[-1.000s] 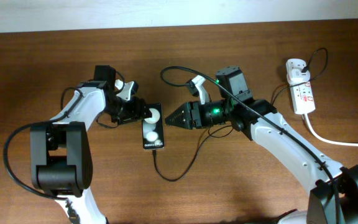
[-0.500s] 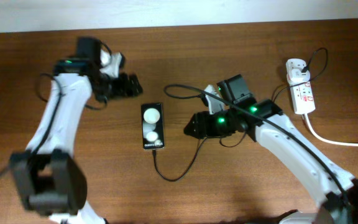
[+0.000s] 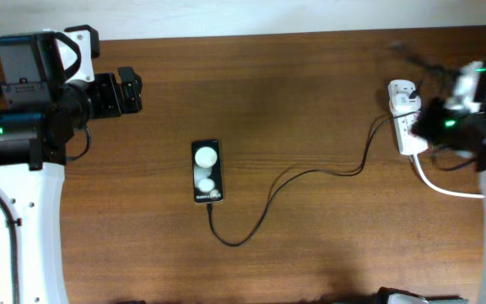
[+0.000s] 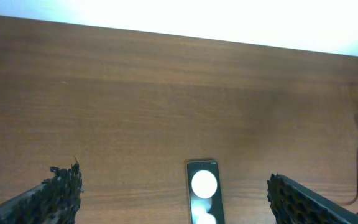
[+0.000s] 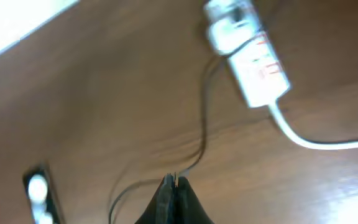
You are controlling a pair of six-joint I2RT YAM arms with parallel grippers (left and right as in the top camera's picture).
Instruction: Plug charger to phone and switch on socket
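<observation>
The left gripper (image 3: 133, 89), black, with two textured fingers (image 4: 64, 186), hangs over the far left of the brown wooden table (image 3: 310, 76). Its jaws are spread wide and hold nothing. It is well apart from the small black rectangular phone (image 3: 207, 171), which lies flat near the table's middle, its two white circles facing up.

A long thin black charger cable (image 3: 327, 173) meets the phone's lower short edge. From there it loops below the phone, runs right across the wood and climbs to the white plug adapter at the far end of the white elongated socket strip (image 5: 257, 65) with its red markings. A thick white cord (image 3: 454, 192) leaves the strip's near end and curves off to the right.

The right gripper (image 5: 174, 185) hangs above the table, level with the socket. Its dark fingertips seem pressed together with nothing between them, though that view is blurred.
</observation>
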